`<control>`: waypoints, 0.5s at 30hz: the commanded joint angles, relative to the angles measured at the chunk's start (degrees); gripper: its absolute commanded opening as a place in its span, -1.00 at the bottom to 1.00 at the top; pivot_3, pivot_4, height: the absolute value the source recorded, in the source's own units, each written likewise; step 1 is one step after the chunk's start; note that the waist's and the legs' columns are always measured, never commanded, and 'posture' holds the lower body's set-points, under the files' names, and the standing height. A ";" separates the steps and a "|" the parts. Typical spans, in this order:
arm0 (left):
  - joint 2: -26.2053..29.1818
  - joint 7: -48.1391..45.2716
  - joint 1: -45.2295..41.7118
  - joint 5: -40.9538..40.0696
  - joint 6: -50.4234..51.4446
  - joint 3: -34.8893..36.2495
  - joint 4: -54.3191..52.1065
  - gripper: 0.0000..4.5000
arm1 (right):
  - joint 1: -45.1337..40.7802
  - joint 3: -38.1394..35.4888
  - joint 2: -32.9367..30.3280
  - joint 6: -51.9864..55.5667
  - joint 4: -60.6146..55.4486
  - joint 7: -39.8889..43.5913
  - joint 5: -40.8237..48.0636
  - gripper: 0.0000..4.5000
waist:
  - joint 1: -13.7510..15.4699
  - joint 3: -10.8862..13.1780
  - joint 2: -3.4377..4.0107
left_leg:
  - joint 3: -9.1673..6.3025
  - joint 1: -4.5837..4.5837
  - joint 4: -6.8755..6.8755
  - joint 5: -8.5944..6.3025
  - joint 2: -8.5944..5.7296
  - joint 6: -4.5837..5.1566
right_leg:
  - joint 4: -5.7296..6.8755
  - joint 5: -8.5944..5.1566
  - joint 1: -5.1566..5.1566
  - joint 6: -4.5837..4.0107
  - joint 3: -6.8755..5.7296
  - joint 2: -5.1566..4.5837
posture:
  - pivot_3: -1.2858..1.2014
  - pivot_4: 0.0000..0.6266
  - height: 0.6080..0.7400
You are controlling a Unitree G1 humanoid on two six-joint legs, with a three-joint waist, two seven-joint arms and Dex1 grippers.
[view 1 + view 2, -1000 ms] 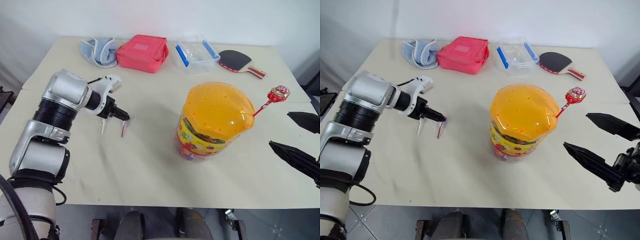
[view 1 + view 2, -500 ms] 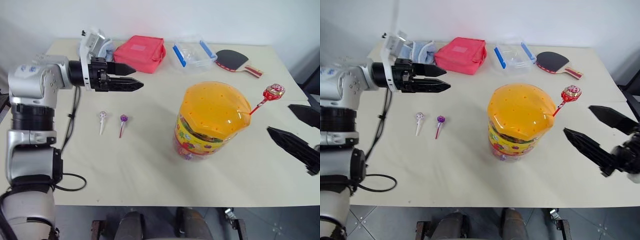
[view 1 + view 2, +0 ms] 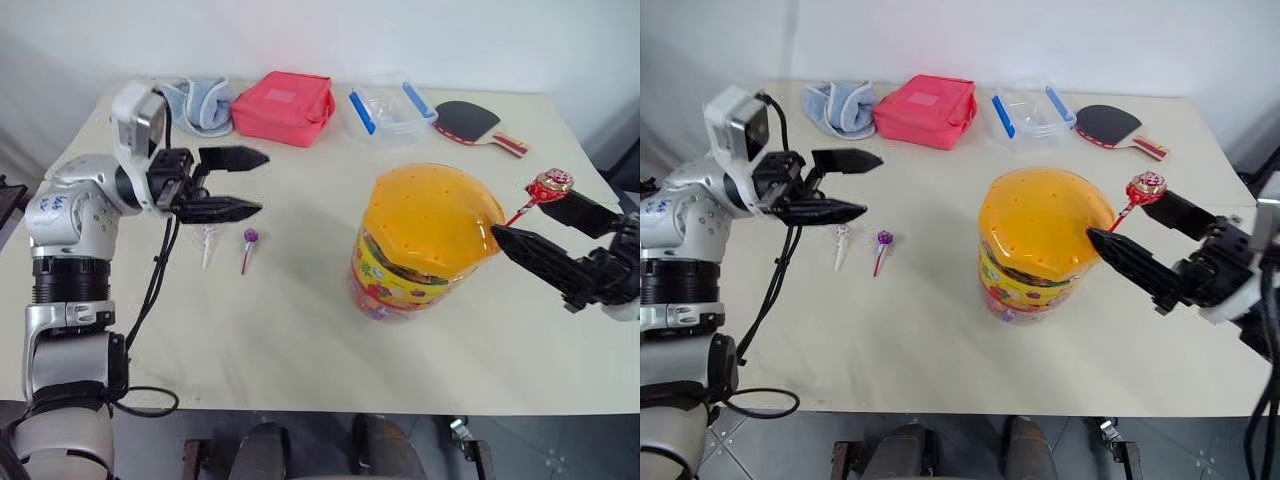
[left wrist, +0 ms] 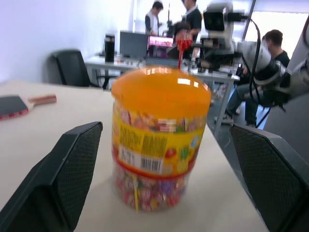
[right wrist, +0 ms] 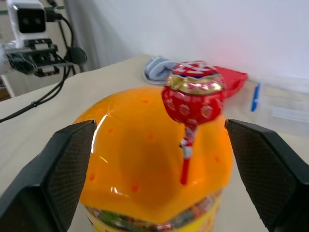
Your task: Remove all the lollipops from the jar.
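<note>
The jar, a clear tub with a domed orange lid, stands right of the table's middle. A red lollipop sticks up out of a hole on the lid's right side. My right gripper is open, with one finger on each side of that lollipop's stick and no contact. In the right wrist view the red lollipop rises between the two fingers. A pink lollipop and a purple lollipop lie on the table left of the jar. My left gripper hovers open above them, pointing toward the jar.
Along the far edge lie a blue cloth, a red pouch, a clear box with blue clips and a table tennis paddle. In the left wrist view, two people stand and one sits by desks beyond the table.
My left gripper lifted off the table by the two lollipops, opened wide and turned level toward the jar. My right gripper moved in from the right edge to straddle the red lollipop's stick.
</note>
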 commanded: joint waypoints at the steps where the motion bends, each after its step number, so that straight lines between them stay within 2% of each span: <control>1: 1.08 -6.43 -0.56 -2.20 -2.71 -0.71 -1.72 1.00 | -2.71 0.96 -0.93 -0.10 1.12 -1.88 -1.79 0.74 | 0.08 0.00 0.00 | 0.00 -0.01 0.00 0.00 0.00 0.00 | 0.00 0.00 0.00 0.00 0.00 -0.01 | 0.03 -0.52 1.00; 10: 0.60 -6.43 -0.77 -2.05 -5.14 -1.76 -0.51 1.00 | -7.24 0.41 -3.08 1.97 2.18 -2.63 -1.09 -0.67 | -0.02 0.00 0.00 | 0.01 -0.03 -0.01 -0.01 0.00 0.02 | -0.05 0.00 -0.01 0.00 -0.01 0.00 | 0.03 -0.52 1.00; 13: 0.29 -6.43 -0.90 -2.70 -5.99 -2.46 -0.15 1.00 | -11.04 -0.58 -4.39 2.12 3.62 -4.35 0.36 -0.99 | -0.03 0.00 0.00 | 0.01 -0.03 -0.01 -0.01 0.00 0.02 | -0.05 0.00 -0.01 0.00 -0.01 0.00 | 0.03 -0.52 1.00; 15: 0.31 -6.43 -1.01 -3.64 -6.31 -3.08 -0.09 1.00 | -13.70 -1.14 -5.23 2.34 4.61 -5.28 1.37 -0.99 | -0.05 0.00 0.00 | 0.02 -0.03 -0.01 -0.01 0.00 0.02 | -0.05 0.00 -0.02 0.00 -0.01 -0.01 | 0.03 -0.52 1.00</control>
